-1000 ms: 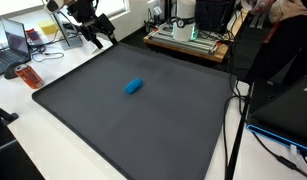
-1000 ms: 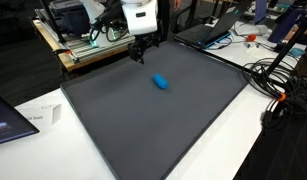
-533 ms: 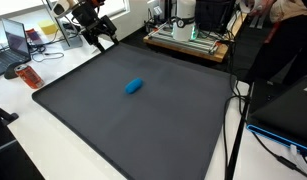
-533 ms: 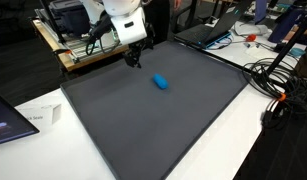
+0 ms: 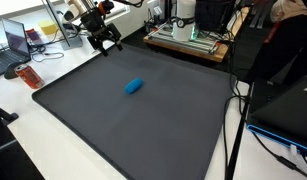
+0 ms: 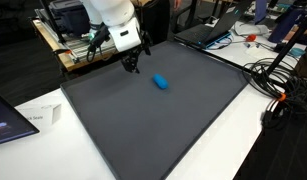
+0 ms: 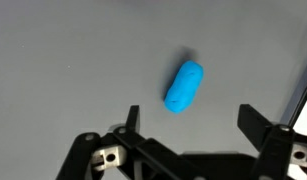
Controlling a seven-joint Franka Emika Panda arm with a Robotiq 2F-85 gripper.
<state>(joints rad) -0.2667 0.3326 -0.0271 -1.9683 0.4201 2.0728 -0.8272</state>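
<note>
Gripper: gripper [image 5: 108,42] hangs over the far left part of the mat [image 5: 143,130], jaws spread wide, nothing between them.
Blue capsule: blue capsule [image 5: 135,86] lies flat near the middle of the mat, well apart from the gripper, touching nothing else.
Change: over the last second the wrist has tipped and the gripper [image 6: 132,66] has slid a little inward from the far edge, toward the blue capsule [image 6: 161,82]. The capsule has not shifted.
Reading: looks like an approach under way; no contact, no grip.
Wrist view only: blue capsule [image 7: 184,86] lies slanted just ahead of the gripper [image 7: 190,118], roughly centred between the fingers [image 7: 249,118], which stand much wider apart than it.
Exterior views only: clear air between gripper and mat [image 6: 163,130]; laptop [image 5: 15,40] at far left, cables [image 6: 278,85] at right.
</note>
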